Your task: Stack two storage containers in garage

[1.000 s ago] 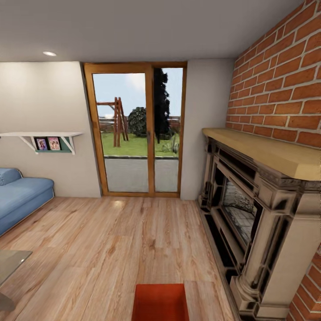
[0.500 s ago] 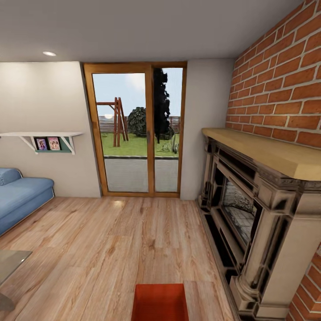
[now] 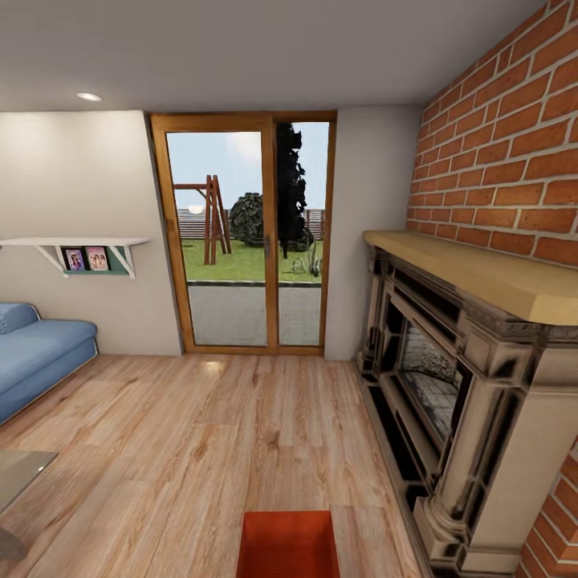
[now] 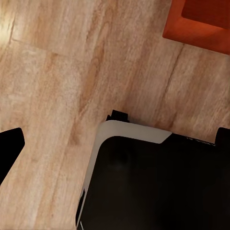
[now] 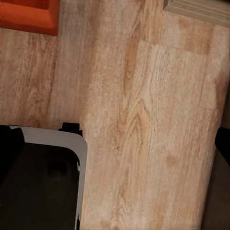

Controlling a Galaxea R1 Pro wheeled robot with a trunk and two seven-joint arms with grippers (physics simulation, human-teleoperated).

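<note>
The robot stands in the living room, facing the wood-framed glass doors (image 3: 245, 233) at the centre of the head view; the garage part of the job is not begun, and as far as these pictures show nothing is carried or stacked, so the whole move looks to lie ahead. One storage container (image 3: 289, 544), an orange-red bin, sits on the light wood-plank floor (image 3: 201, 433) at the bottom centre of the head view, cut by the lower edge, just left of the fireplace (image 3: 449, 385) base; I cannot tell where the second bin is.

The head view gives the room: blue sofa (image 3: 36, 353) at the left edge, a wall shelf (image 3: 80, 245) with small pictures above it, brick wall (image 3: 514, 136) at the upper right. The wrist views look down at the planks instead; the left wrist view has the bin's corner in its upper right (image 4: 203, 21) and the robot's dark, white-rimmed base (image 4: 153, 182) across its lower half; the right wrist view has the bin in its upper left (image 5: 26, 14) and a strip of the fireplace plinth (image 5: 201, 9) at its upper right. Dark shapes sit at the side edges of both wrist views, perhaps fingertips; whether either gripper's fingers are apart or together I cannot tell, though nothing orange lies between them.
</note>
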